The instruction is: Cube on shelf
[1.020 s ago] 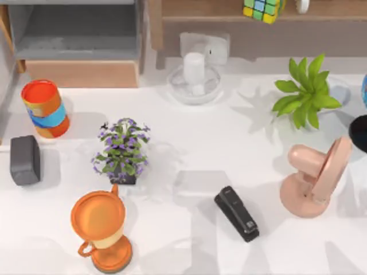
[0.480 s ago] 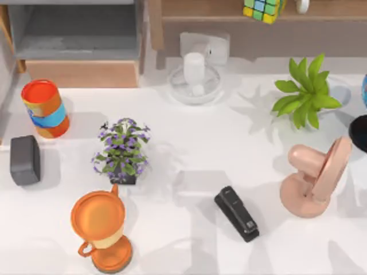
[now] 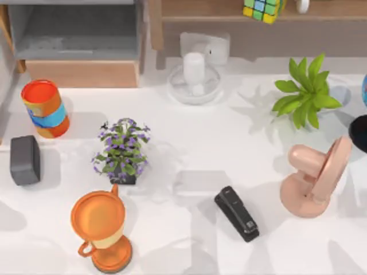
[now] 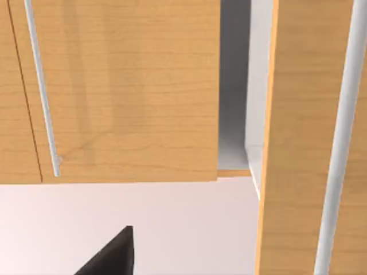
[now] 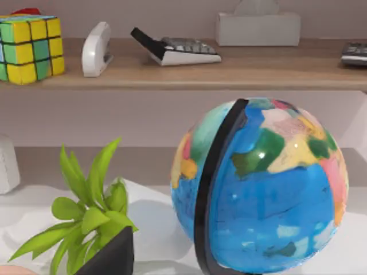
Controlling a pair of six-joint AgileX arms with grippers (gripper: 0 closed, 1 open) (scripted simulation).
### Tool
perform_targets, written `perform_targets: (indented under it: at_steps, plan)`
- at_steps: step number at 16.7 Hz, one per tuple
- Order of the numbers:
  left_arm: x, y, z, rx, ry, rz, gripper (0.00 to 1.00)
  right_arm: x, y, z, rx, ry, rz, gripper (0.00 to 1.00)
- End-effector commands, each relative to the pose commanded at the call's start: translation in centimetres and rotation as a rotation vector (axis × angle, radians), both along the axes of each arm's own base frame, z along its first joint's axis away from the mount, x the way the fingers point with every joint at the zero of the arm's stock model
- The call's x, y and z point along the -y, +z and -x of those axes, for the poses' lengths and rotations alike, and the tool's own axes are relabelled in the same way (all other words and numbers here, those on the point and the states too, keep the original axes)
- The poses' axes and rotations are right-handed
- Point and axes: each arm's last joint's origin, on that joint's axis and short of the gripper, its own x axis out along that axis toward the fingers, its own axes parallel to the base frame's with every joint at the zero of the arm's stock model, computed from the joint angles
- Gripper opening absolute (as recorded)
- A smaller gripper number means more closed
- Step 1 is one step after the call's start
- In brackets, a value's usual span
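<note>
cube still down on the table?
No. In the right wrist view the cube sits on the shelf, beside a white object, above the table.

Cut off and hard to read

From above, the cube [image 3: 263,10] on the shelf [image 3: 200,10] is clipped by the frame's top edge, and a white object [image 3: 302,5] beside it is mostly lost there too. The globe [image 3: 363,91] shows only a sliver at the right edge. A dark corner [image 4: 112,256] by my left hand and another [image 5: 112,258] by my right hand are too partial to identify; I cannot judge either hand's fingers.
</note>
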Motion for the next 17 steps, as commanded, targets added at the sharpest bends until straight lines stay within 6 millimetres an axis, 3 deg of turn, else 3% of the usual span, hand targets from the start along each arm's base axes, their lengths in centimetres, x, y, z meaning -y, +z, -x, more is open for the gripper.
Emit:
perform_targets:
  at_steps: [9, 17]
  plan:
    - [0.4, -0.1, -0.3, -0.003, -0.023, 0.016, 1.0, 0.0, 0.0, 0.0, 0.0, 0.0, 0.0, 1.0]
    - [0.5, -0.1, -2.7, -0.004, -0.025, 0.017, 1.0, 0.0, 0.0, 0.0, 0.0, 0.0, 0.0, 1.0]
